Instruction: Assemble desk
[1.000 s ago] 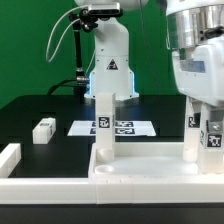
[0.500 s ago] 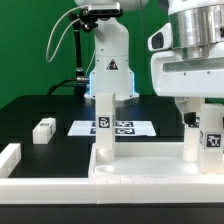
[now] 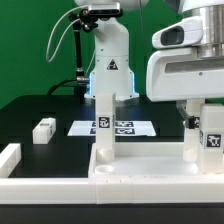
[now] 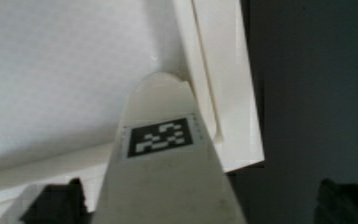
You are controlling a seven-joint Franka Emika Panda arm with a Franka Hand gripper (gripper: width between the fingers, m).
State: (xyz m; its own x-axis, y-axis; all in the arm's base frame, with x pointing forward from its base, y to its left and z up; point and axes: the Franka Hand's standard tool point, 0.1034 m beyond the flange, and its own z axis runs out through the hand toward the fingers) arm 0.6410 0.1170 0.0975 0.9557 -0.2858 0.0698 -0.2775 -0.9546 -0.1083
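Desk tray (image 3: 140, 175) is lying on the black tabletop (image 3: 40, 108), front of scene | three legs are standing upright in it, one left, two right | fingers (image 4: 60, 200) are spread wide, straddling one right leg, gripping nothing | risk: lifting crookedly could be knocking that leg askew | spare leg (image 3: 43, 129) is lying apart.

Desk, white plastic kit, part-assembled. We record the tabletop tray (image 3: 140, 170) lying flat with rims up at the front of the black table. Three square legs stand upright in it: one (image 3: 104, 125) toward the exterior view's left, two (image 3: 195, 135) toward its right, each tagged. A loose leg (image 3: 43, 129) lies apart on the table.
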